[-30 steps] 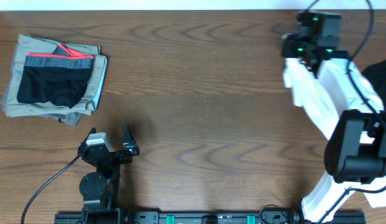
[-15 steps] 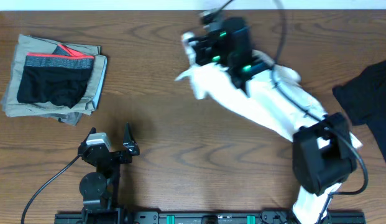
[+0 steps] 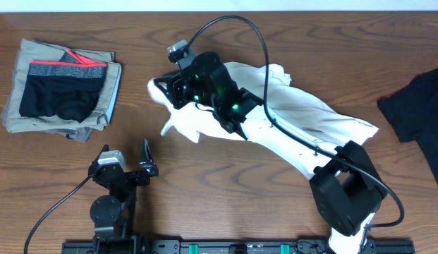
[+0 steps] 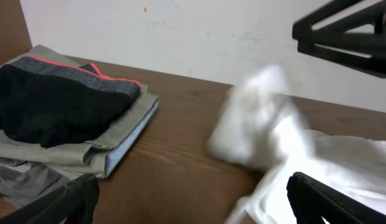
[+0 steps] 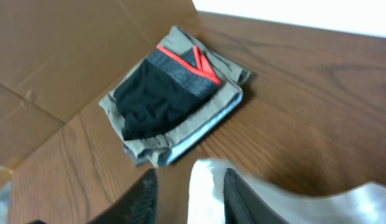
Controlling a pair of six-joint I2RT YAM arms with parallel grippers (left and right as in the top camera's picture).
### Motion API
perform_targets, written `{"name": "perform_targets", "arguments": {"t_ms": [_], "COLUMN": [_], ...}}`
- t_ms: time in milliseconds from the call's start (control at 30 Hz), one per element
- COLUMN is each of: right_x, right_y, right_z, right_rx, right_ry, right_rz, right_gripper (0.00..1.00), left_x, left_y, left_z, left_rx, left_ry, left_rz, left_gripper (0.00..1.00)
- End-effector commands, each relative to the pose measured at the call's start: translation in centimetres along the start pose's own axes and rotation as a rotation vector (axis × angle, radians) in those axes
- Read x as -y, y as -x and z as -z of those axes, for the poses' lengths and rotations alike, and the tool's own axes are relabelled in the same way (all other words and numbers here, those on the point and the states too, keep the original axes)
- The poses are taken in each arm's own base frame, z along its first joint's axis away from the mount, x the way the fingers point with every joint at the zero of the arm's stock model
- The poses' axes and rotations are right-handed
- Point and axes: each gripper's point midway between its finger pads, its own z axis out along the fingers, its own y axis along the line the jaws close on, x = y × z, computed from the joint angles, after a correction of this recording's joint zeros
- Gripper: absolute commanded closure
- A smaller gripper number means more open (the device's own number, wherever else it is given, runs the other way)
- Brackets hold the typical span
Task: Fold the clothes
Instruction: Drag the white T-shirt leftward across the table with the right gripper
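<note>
The white T-shirt (image 3: 314, 113) lies crumpled and stretched across the table's middle, partly under my right arm. My right gripper (image 3: 164, 90) hangs over its left end. In the right wrist view the right gripper (image 5: 191, 199) has its jaws apart, with a fold of the white T-shirt (image 5: 205, 186) between them against the right finger. The black garment (image 3: 416, 106) lies at the right edge. My left gripper (image 3: 125, 148) rests near the front left, wide open and holding nothing. In its own view the left gripper (image 4: 189, 199) faces the blurred T-shirt (image 4: 273, 137).
A folded khaki-grey stack with black shorts on top (image 3: 63, 88) sits at the far left, also seen as the stack (image 4: 56, 106) and the stack (image 5: 174, 93). The right arm's cable (image 3: 233, 28) loops above the shirt.
My right arm swung from the far right across to the left-middle, dragging the white T-shirt along. Its jaws went from shut to parted. The left arm stayed still.
</note>
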Motion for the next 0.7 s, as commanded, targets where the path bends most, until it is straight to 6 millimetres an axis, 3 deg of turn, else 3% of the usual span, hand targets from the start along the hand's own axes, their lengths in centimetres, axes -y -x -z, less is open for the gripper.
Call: {"name": "perform_targets", "arguments": {"t_ms": [0, 200, 300, 367, 500, 667], "right_x": [-0.3, 0.5, 3.1, 5.4, 9.0, 12.0], "right_y": [1.8, 4.9, 7.3, 9.0, 10.6, 9.2], "right_z": [0.5, 1.9, 4.5, 7.7, 15.3, 24.5], "right_rx": [0.043, 0.046, 0.032, 0.015, -0.021, -0.123], "right_ry": [-0.001, -0.051, -0.243, -0.433, -0.737, -0.898], "right_rz": [0.006, 0.104, 0.151, 0.168, 0.151, 0.027], "right_gripper": [0.60, 0.59, 0.46, 0.23, 0.01, 0.01], "left_x": [-0.7, -0.7, -0.7, -0.7, -0.7, -0.7], "left_y": [-1.6, -1.6, -1.6, -1.6, -1.6, -1.6], "left_z": [-0.1, -0.1, -0.1, -0.1, -0.1, -0.1], "left_rx": [-0.049, -0.049, -0.049, -0.049, -0.049, -0.049], "left_ry": [0.028, 0.028, 0.028, 0.028, 0.028, 0.028], "left_rz": [-0.001, -0.001, -0.001, -0.001, -0.001, -0.001], "left_gripper": [0.02, 0.02, 0.02, 0.02, 0.02, 0.02]}}
